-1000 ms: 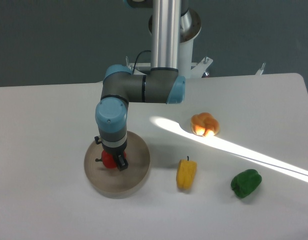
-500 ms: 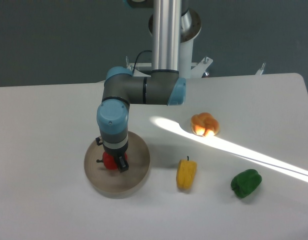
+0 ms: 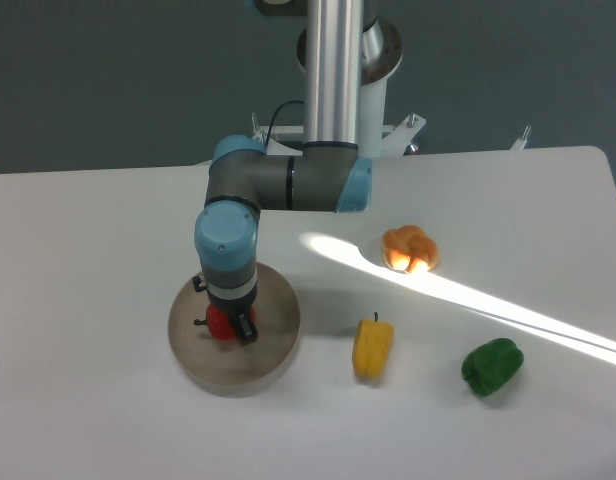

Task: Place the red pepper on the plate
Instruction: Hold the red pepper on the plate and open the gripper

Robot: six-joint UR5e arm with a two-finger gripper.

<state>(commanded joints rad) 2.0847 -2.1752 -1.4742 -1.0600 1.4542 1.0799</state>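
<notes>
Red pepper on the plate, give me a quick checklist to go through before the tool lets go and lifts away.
1. Red pepper over the plate, not the table: ok, it sits inside the rim, left of centre.
2. Pepper resting on the plate surface: cannot tell, the tool hides its underside.
3. Tool state: cannot tell, the fingers flank the pepper but contact is not clear.
4. Pepper away from the rim, so it should not roll off: ok.
5. Path straight up free: ok, nothing hangs above the wrist but the arm itself.
6. Other peppers out of the way: ok, yellow pepper, orange pepper and green pepper lie off to the right.
</notes>
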